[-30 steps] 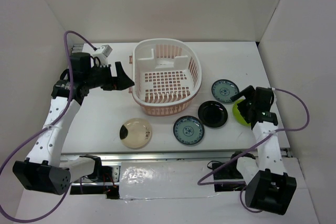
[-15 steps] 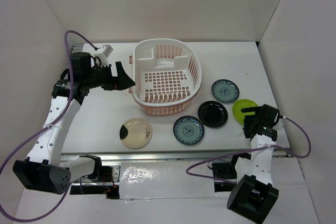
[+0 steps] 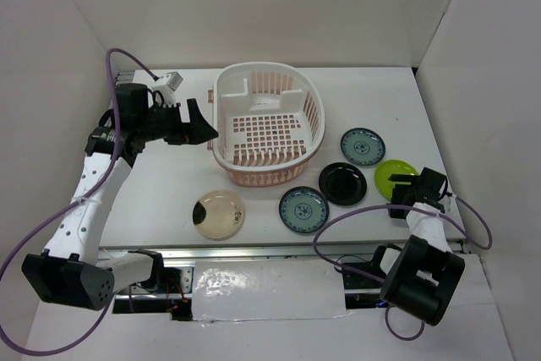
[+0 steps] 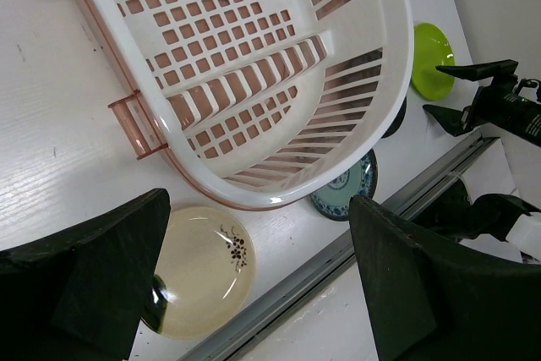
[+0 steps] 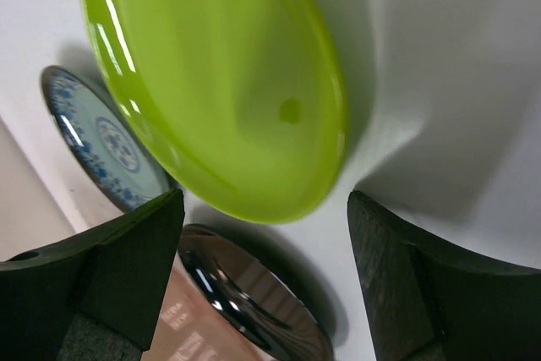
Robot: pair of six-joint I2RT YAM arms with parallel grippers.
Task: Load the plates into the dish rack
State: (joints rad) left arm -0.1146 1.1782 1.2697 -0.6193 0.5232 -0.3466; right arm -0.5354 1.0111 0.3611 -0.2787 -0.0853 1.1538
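As both grippers stood empty, I looked first at the margins. White walls [image 3: 68,40] boxed the table [image 3: 161,192] on its left, far and right sides. Bare tabletop showed left of the rack [image 3: 314,120], under the left arm, and again in the far right corner.

The rack sat upright, mouth up, mid-table toward the far side, with its long axis running far-to-near.

All five plates lay flat outside it. The tan plate [image 3: 219,214] and near teal plate [image 3: 303,210] sat just off its near end, close to the table's near edge. The black plate [image 3: 342,183], far teal plate [image 3: 363,145] and green plate [image 3: 394,173] clustered close together at its right.

My left gripper [image 3: 205,124] hovered with fingers spread just beside the rack's left rim, pointing across it — I could not tell whether a tip touched.

My right gripper [image 3: 397,199] sat low at the green plate's near-right edge, close to the table's near edge. Its fingers were parted, and the plate lay ahead of them rather than between them — nothing was gripped.
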